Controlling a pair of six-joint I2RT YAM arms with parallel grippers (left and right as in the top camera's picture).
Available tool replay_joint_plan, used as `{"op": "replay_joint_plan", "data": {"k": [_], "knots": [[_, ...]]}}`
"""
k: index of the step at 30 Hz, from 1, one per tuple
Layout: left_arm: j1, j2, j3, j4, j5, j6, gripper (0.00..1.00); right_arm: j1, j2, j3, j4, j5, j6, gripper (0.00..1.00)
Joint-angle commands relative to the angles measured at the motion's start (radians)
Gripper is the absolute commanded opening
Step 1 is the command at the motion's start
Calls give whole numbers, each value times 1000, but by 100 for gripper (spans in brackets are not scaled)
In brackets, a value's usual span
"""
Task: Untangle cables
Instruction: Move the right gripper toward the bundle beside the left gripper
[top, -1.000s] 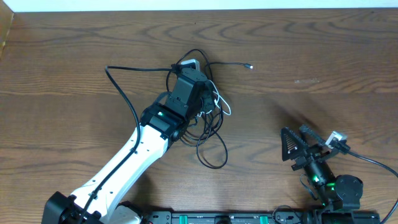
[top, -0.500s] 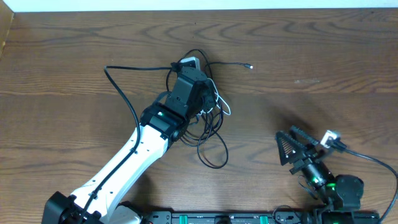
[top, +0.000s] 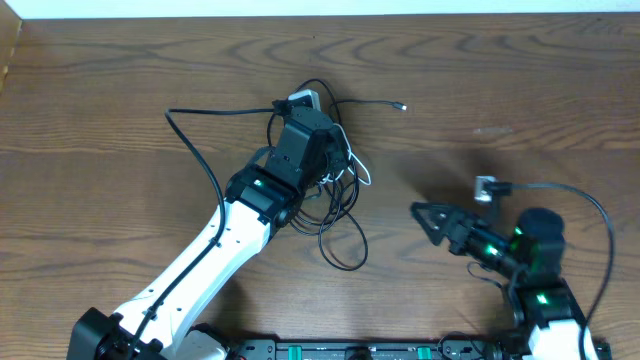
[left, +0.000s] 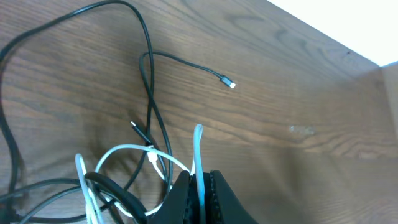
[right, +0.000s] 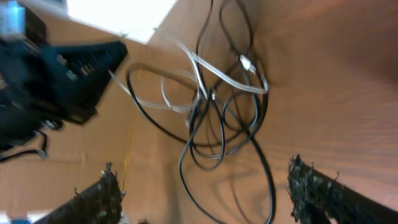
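Note:
The cables (top: 335, 200) lie in a tangle at the table's middle: several black loops and one white cable (top: 356, 167). One black end with a small plug (top: 402, 107) trails right; my left arm's own camera cable runs left. My left gripper (top: 318, 128) sits over the tangle. In the left wrist view it (left: 199, 186) is shut on the white cable (left: 198, 149), with the plug end (left: 230, 84) ahead. My right gripper (top: 422, 216) points left at the tangle, apart from it. In the right wrist view it (right: 208, 196) is open and empty, with the tangle (right: 217, 112) ahead.
The left gripper's white camera shows at the tangle's top. The left arm (top: 210, 250) slants from the front left to the tangle, and shows at the left of the right wrist view (right: 56, 74). The table's far edge (top: 320, 14) meets a white wall.
The right arm has swung to the left, and its gripper now points at the tangle. The left arm and the cables have stayed put.

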Motion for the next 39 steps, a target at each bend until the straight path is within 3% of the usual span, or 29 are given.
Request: {"op": "replay_joint_plan", "data": {"k": [1, 4, 7, 10, 15, 24, 31, 34, 39], "knots": [[-2, -28, 19, 10, -5, -68, 8, 78, 156, 40, 109, 14, -33, 87], [-2, -60, 19, 10, 21, -68, 8, 134, 273, 40, 254, 87, 21, 81], [-2, -75, 19, 10, 61, -68, 8, 195, 359, 40, 356, 183, 66, 66], [-2, -77, 19, 10, 108, -68, 8, 262, 438, 40, 452, 240, 114, 61], [-2, -77, 19, 5, 126, -68, 7, 441, 584, 40, 602, 381, 146, 65], [-2, -77, 19, 5, 157, -68, 8, 582, 765, 45, 704, 644, 425, 64], [-2, -77, 19, -3, 175, -66, 8, 593, 900, 164, 777, 633, 423, 82], [-2, -77, 19, -8, 175, -66, 8, 594, 926, 202, 775, 611, 412, 81], [-2, -77, 19, -10, 175, -67, 8, 596, 952, 219, 770, 605, 374, 70]]}}
